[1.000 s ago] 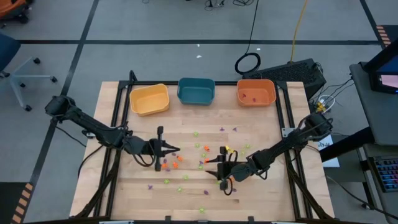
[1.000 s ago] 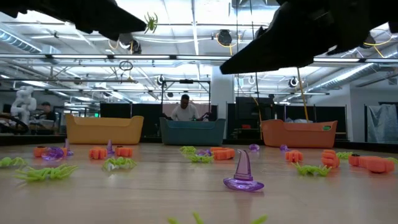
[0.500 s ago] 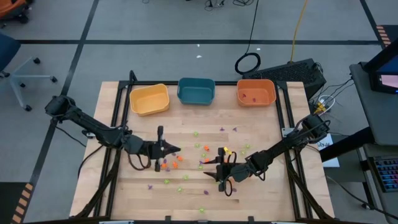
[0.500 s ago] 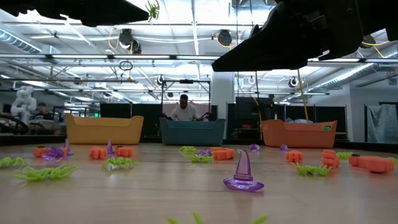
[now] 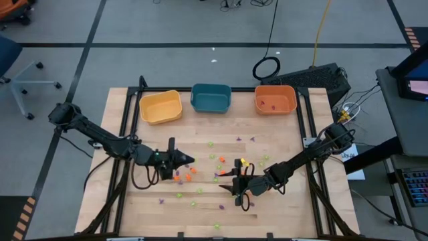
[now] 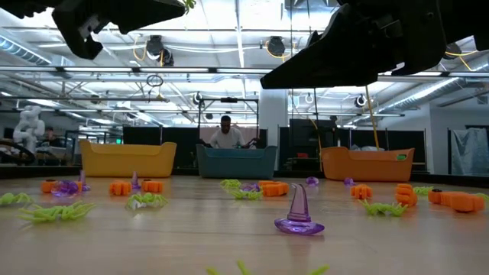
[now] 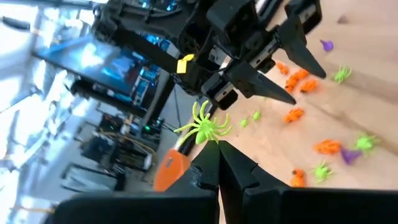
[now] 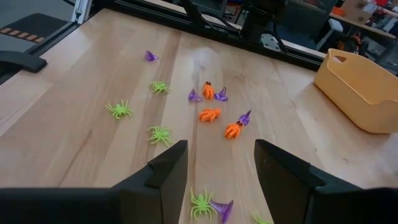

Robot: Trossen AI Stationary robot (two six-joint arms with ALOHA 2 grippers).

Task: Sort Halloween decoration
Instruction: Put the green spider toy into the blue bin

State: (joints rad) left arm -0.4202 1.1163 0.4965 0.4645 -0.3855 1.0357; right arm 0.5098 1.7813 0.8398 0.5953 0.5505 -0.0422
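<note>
Tiny orange (image 5: 182, 175), light-green (image 5: 210, 144) and purple (image 5: 239, 139) Halloween decorations lie scattered over the wooden table (image 5: 281, 201). My left gripper (image 5: 190, 161) hangs over the table's left middle, shut on one light-green spider (image 7: 204, 124), which also shows at the top of the low view (image 6: 186, 4). My right gripper (image 5: 224, 182) stands open right of centre, above the table, pointing left. A green spider (image 8: 202, 204) and a purple witch hat (image 8: 222, 210) lie just before its fingers. Another purple hat (image 6: 298, 214) stands on its brim near the low camera. My left gripper pinches the spider by its underside (image 7: 209, 137) between the very ends of its two fingers. The fingers run about level, pointing toward the table's right. The spider sticks out beyond the fingertips with its legs spread, lifted well clear of the table.
A yellow bin (image 5: 160, 107), a teal bin (image 5: 211, 98) and an orange bin (image 5: 275, 99) stand in a row along the far edge; the orange one holds a few trinkets. A person (image 6: 226, 134) sits in the room behind the table.
My left gripper has rolled about its own pointing line while staying in place, still shut on the green spider, which has turned with it and sits a little higher in the low view. My right gripper has barely moved.
</note>
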